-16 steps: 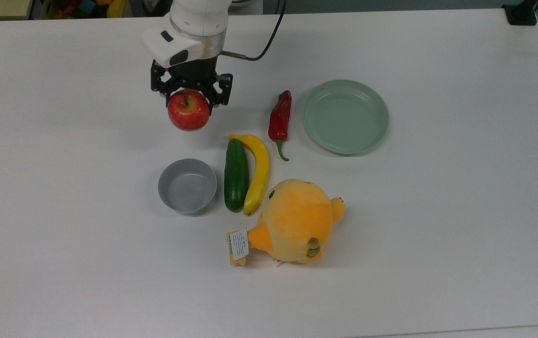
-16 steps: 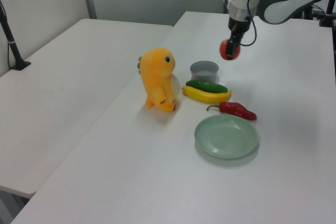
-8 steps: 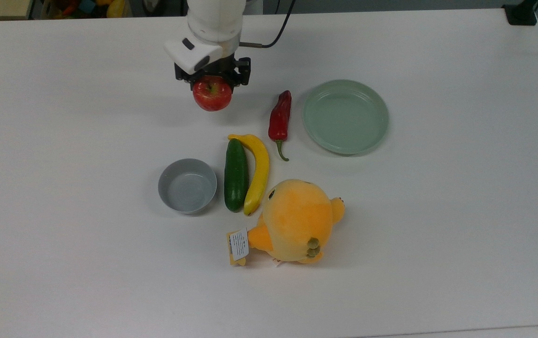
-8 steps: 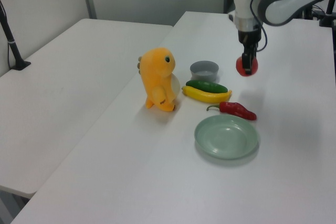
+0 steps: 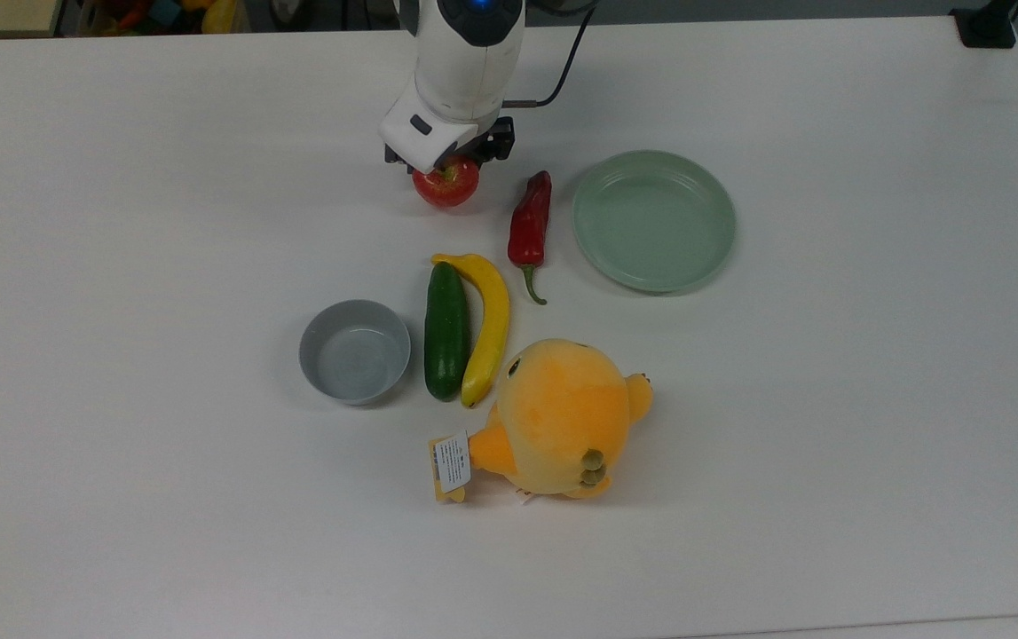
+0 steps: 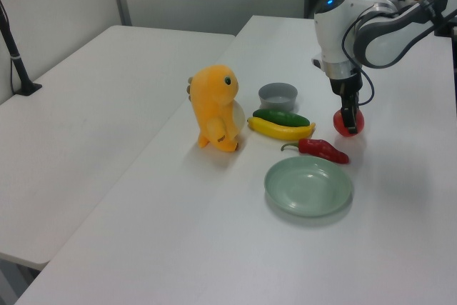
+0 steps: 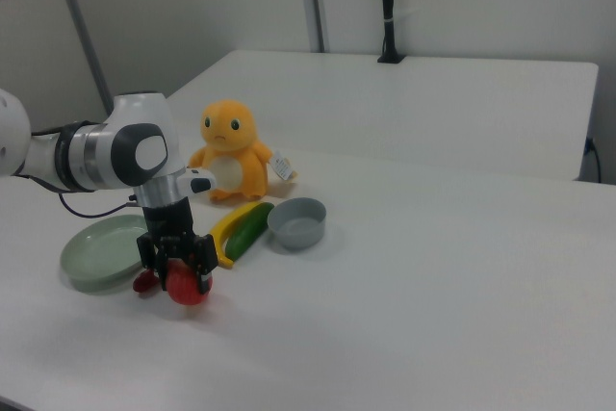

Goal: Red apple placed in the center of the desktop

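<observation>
Gripper [image 7: 183,271] clamped on the round glossy red apple [image 5: 446,184], low over the plain white desktop [image 5: 118,266], just beside the long red chili pepper [image 5: 531,217] on the top view's left. Right view shows black fingers [image 7: 205,259] flanking the fruit; top view instead exposes its stem

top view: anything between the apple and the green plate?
Yes. In the top view the red chili pepper lies between the red apple, held in the gripper, and the green plate. The chili touches neither; bare desktop separates them.
</observation>
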